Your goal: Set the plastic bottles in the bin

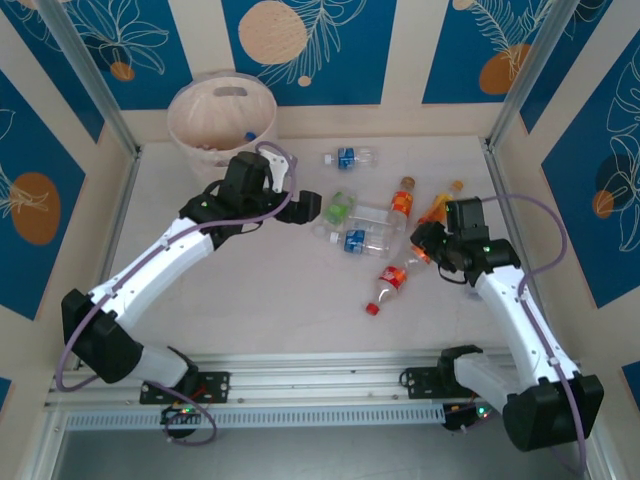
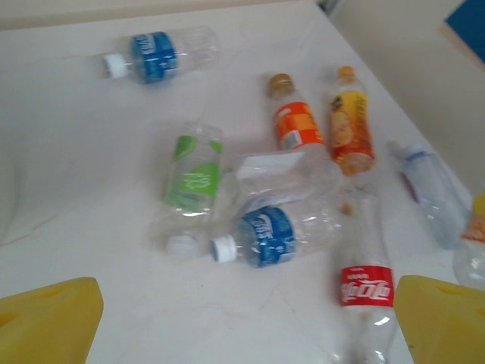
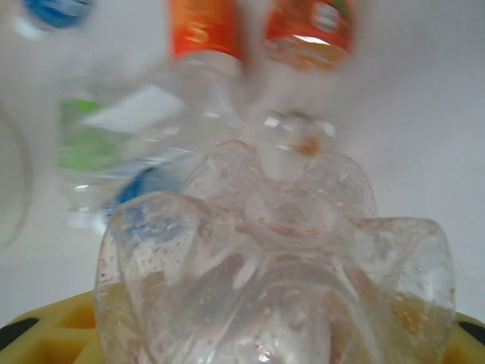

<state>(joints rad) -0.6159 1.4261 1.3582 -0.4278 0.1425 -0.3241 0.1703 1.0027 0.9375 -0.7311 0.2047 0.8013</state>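
Several plastic bottles lie in a loose cluster mid-table: a green-label one (image 1: pixel 340 208) (image 2: pixel 193 176), a blue-label one (image 1: pixel 352 240) (image 2: pixel 265 235), an orange-label one (image 1: pixel 402 200) (image 2: pixel 297 125), a yellow-orange one (image 2: pixel 350 130) and a red-label one (image 1: pixel 393 279) (image 2: pixel 366 284). Another blue-label bottle (image 1: pixel 347 157) (image 2: pixel 155 57) lies apart, farther back. My left gripper (image 1: pixel 305 208) (image 2: pixel 246 326) hovers open just left of the cluster, nothing between its yellow fingers. At the cluster's right edge my right gripper (image 1: pixel 428 250) is shut on a clear bottle (image 3: pixel 280 258) whose lobed base shows. The bin (image 1: pixel 190 100) stands at the back left.
The pale bin holds at least one bottle with a blue cap (image 1: pixel 250 137). Metal frame posts (image 1: pixel 95 90) and patterned walls close off the left, back and right. Bare white tabletop (image 1: pixel 270 300) lies in front of the cluster, with the rail (image 1: pixel 320 385) at the near edge.
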